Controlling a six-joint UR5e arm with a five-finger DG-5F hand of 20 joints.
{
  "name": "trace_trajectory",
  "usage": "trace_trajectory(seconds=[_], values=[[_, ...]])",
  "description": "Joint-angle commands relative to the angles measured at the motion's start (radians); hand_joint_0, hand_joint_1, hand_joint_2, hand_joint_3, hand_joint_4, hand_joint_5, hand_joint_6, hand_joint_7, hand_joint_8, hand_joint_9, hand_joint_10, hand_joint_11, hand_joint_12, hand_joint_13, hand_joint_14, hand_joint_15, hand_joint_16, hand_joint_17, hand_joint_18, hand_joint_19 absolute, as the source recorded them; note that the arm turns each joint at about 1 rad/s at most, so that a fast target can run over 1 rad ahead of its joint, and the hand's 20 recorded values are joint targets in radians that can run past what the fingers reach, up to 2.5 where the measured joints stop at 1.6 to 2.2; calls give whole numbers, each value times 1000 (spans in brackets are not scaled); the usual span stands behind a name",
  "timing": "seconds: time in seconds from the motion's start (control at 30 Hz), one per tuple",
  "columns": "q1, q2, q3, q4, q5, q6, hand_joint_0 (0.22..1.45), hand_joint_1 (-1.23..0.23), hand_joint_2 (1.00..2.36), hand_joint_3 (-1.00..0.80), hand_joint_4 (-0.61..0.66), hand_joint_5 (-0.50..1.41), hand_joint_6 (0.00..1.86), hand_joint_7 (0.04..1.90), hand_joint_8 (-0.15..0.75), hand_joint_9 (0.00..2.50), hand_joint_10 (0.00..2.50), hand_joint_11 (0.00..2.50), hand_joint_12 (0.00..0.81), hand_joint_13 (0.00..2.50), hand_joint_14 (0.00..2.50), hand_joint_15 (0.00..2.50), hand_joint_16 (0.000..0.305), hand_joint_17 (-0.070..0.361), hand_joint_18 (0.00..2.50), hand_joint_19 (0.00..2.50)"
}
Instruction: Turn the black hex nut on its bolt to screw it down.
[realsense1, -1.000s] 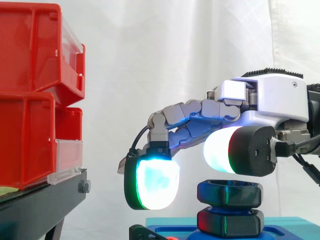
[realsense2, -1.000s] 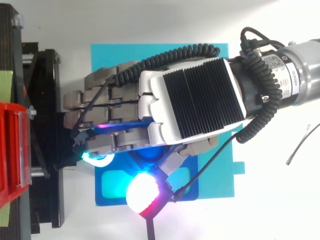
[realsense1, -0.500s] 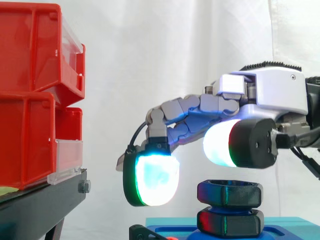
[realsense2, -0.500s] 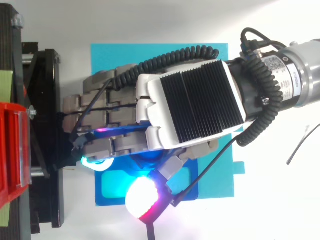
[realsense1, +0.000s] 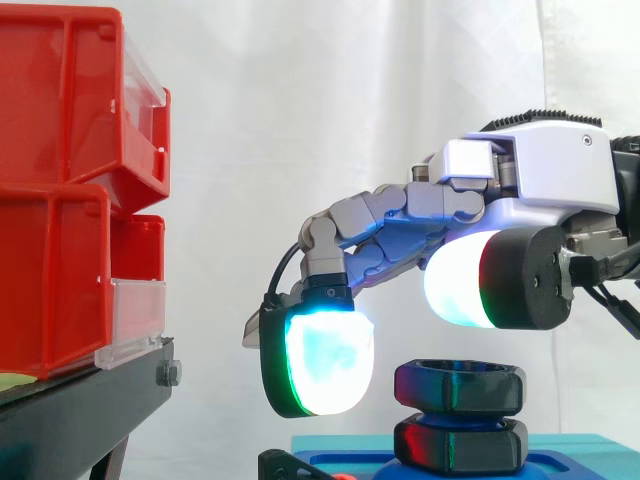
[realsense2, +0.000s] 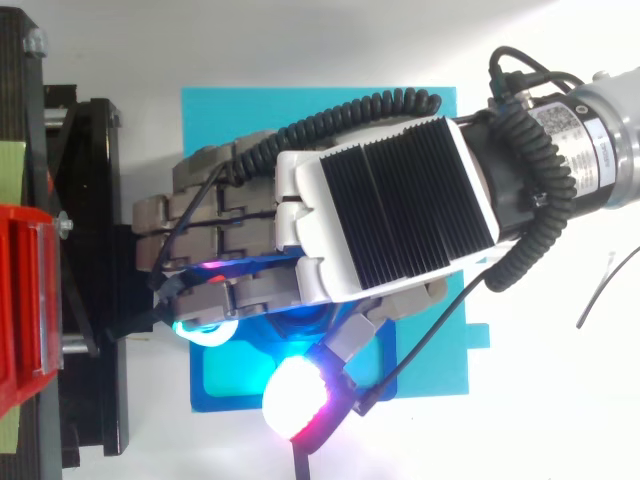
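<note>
Hand (realsense1: 540, 190) enters from the right edge of the side view, palm down and roughly level. Its fingers reach toward frame centre and bend downward at their ends. One glowing white-green fingertip (realsense1: 320, 360) hangs at lower centre. The thumb pad (realsense1: 470, 280) (white with a red and green band) sits to the right of it. Hand state: fingers loosely bent and spread from the thumb, gripping nothing. The black hex nut (realsense1: 458, 386) stands at lower centre-right, directly beneath the thumb pad, with a clear gap between them. The fingertip is level with the nut on its left, also apart from it. The nut sits above a second black hex piece (realsense1: 458, 443) on a blue plate (realsense2: 225, 385) over a teal mat (realsense2: 300, 110). In the top view, the hand (realsense2: 390, 215) covers the frame centre. Red bins (realsense1: 60, 120) on a black stand (realsense1: 80, 410) occupy the left edge.
</note>
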Motion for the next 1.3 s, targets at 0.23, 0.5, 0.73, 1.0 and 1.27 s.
trace_trajectory(seconds=[0.23,0.5,0.73,1.0,1.27], values=[[3,1,5,5,-8,2,506,-270,1000,-500,163,-75,505,1196,243,498,8,173,349,479,5,101,60,135,418,453],[4,1,5,-1,-8,2,506,-272,1000,-500,149,-53,504,1290,244,501,7,174,350,479,4,106,60,134,419,454],[4,-1,5,-1,-8,10,507,-270,1000,-500,138,-41,505,1333,245,510,7,167,348,481,4,104,60,134,422,454],[-2,-1,5,-16,-18,25,507,-270,1000,-500,129,-32,505,1378,248,522,7,176,349,482,4,102,60,134,422,456],[-13,-1,5,-35,-35,25,508,-269,1000,-500,122,-23,505,1417,247,530,7,176,348,489,4,101,59,134,427,457]])
